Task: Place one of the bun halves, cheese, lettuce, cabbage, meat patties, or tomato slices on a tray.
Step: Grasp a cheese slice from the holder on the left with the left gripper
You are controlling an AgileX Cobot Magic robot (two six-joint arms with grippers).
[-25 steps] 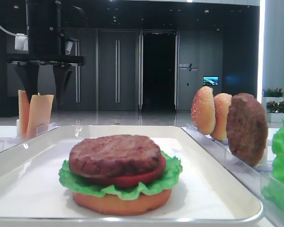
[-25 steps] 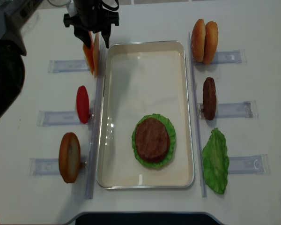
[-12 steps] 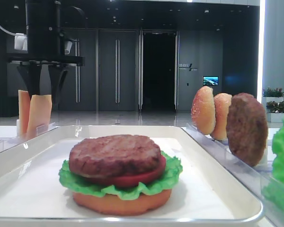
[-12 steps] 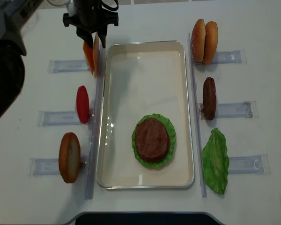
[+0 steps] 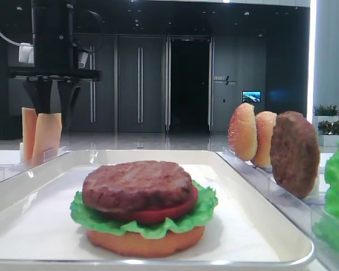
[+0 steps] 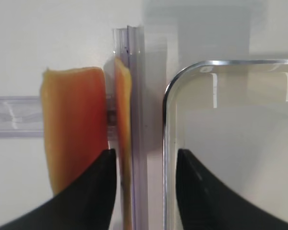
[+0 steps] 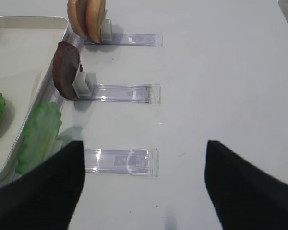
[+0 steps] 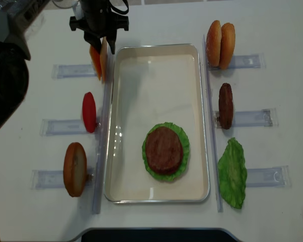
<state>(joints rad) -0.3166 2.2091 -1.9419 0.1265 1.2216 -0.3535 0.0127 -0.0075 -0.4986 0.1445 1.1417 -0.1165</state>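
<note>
**Q:** Left gripper [image 8: 104,45]: status and position?

**R:** Jaws apart, not clamped. The fingers straddle the cheese slice nearest the tray [image 8: 156,46], just outside the tray's far left corner. In the left wrist view, one finger meets that slice [image 6: 123,120]; the other stands clear of it, over the tray rim. A second cheese slice [image 6: 74,129] stands upright just beyond, farther from the tray.

**Q:** Right gripper [image 7: 144,191]?

**R:** Released, fingers spread wide, above bare table to the right of the tray.

**Q:** Tray contents?

**R:** One stack toward the near end: bun base, lettuce [image 8: 184,146], tomato, meat patty [image 8: 164,149] on top.

**Q:** Surface?

**R:** White table [image 8: 272,30]. Clear racks [image 8: 250,118] flank the tray. Right of the tray: two bun halves [image 8: 219,44], one patty [image 8: 225,106], one lettuce leaf [image 8: 233,174]. Left of the tray: one tomato slice [image 8: 89,112], one bun half [image 8: 74,169].

**Q:** Room?

**R:** Dark panelled wall with tall doors [image 5: 186,84] beyond the tray's far end; a small lit screen [image 5: 251,96] to their right.
</note>
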